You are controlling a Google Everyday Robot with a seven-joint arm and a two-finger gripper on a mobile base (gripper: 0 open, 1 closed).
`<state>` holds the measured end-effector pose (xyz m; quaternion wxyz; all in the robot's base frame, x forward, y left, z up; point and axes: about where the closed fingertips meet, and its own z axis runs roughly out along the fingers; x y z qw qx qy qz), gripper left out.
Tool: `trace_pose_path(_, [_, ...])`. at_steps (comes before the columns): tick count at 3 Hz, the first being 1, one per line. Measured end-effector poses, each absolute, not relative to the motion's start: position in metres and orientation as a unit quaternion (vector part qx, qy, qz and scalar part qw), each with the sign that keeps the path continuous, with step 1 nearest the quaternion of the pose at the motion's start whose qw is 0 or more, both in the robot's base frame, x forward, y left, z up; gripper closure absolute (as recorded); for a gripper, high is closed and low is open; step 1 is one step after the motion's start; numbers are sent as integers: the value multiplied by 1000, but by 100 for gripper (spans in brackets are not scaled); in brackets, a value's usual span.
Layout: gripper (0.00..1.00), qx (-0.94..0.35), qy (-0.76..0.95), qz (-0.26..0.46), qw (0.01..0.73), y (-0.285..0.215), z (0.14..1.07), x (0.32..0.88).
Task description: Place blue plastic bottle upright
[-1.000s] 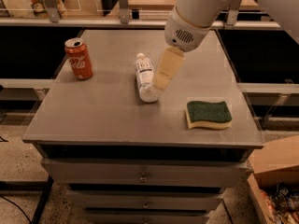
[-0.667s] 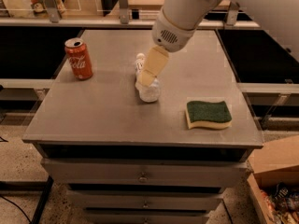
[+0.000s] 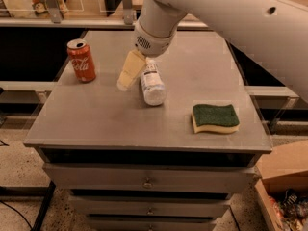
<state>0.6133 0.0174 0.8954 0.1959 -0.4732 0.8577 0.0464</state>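
Sponge (image 3: pixel 215 118) lies lower right; at centre frame your blue plastic bottle (image 3: pixel 153 83) lies on its side; gripper (image 3: pixel 127 73) hangs just left, open or closed you cannot tell; likely the reach; next, straddle and grasp it.

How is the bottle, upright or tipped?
Tipped: the bottle lies on its side on the table; the gripper is close beside it.

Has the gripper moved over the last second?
Yes. The gripper crossed over the blue plastic bottle, from its sponge side to its Coca-Cola can side, and now hangs beside the lying bottle.
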Motion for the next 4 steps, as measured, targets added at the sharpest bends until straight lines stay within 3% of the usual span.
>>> trace_pose_path(4, [0,-358,926,-18,117,36,833,653])
